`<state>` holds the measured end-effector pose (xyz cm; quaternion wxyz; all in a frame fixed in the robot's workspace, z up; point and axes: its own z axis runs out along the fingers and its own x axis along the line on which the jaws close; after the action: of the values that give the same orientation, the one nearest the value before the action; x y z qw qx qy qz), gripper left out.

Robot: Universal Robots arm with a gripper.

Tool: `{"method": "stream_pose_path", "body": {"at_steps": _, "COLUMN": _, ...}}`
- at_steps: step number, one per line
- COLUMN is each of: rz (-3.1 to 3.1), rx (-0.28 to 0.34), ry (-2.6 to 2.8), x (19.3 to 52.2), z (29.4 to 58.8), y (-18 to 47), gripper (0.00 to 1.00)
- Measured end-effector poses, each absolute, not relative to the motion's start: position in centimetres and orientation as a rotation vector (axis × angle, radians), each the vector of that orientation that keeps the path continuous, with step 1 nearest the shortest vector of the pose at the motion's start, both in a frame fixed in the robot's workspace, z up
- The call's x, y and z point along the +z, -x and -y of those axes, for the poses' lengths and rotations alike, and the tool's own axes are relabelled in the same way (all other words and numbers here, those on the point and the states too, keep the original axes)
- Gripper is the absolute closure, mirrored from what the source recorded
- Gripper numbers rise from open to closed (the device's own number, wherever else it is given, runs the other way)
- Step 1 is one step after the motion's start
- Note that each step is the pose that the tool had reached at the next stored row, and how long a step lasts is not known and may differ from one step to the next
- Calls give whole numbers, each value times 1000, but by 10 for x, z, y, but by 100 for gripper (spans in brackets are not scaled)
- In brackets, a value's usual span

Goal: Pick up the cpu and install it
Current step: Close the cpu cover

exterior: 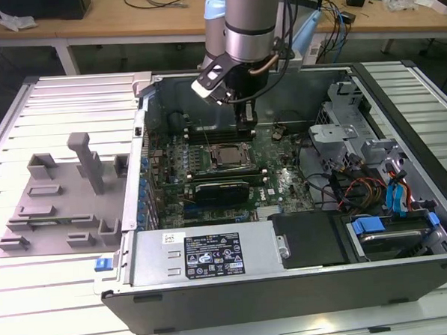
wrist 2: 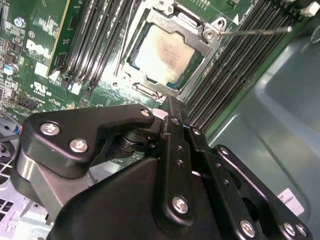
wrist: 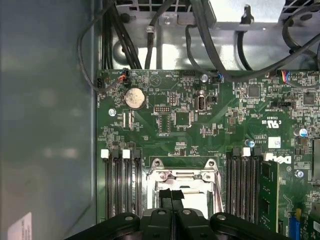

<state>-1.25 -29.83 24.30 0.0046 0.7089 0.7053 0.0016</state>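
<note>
The cpu (wrist 2: pixel 165 54) lies flat, metal top up, square with no long axis, seated in the socket frame (wrist 2: pixel 200 47) on the motherboard (wrist: pixel 190 145) inside the open computer case (exterior: pixel 409 278). The gripper (wrist: pixel 170 194) hangs just above it, jaws pressed together and empty. 2 banks of memory slots (wrist 2: pixel 235 65) flank the socket. A gray tray (exterior: pixel 53 199) sits on the surface (exterior: pixel 36 312) at the exterior view's left.

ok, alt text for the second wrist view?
The cpu sits silvery side up in its socket frame on the green board, with rows of memory slots on both sides. The black claw looms in the foreground, shut and empty, tips close to the socket.
</note>
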Motion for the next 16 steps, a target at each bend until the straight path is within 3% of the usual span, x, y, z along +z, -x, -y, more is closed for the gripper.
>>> {"method": "stream_pose_path", "body": {"at_steps": 16, "rz": -2297, "rx": 4, "ry": -2128, "x": 241, "z": 301, "y": 17, "gripper": 89}}
